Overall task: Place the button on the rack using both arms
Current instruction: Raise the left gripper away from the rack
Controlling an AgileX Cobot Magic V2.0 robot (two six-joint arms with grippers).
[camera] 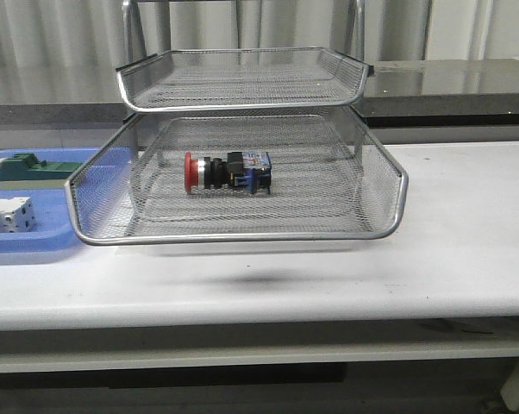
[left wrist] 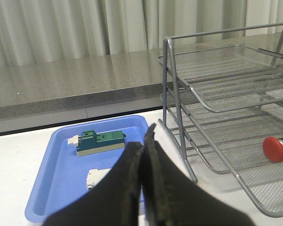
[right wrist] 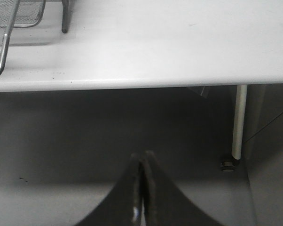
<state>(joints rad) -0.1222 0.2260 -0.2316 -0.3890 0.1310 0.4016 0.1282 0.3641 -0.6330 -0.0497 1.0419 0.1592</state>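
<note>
Two hands: left hand [left wrist: 144, 155] clenched, grasping nothing, in front of the blue tray [left wrist: 61, 188]; right hand [right wrist: 142, 188] clenched, empty, off the surface's [camera: 466, 224] front edge.
Rack [camera: 242, 235]: mid-surface.
Button [camera: 228, 172]: lying on the rack's lower tier, centre.
Risk: probably small; a knocked rack could roll it.

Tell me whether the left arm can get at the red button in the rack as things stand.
Probably yes. The button lies in the open-fronted lower tier of the rack, nothing in front. The shut left gripper is off to the side by the blue tray; the upper tier limits headroom.
</note>
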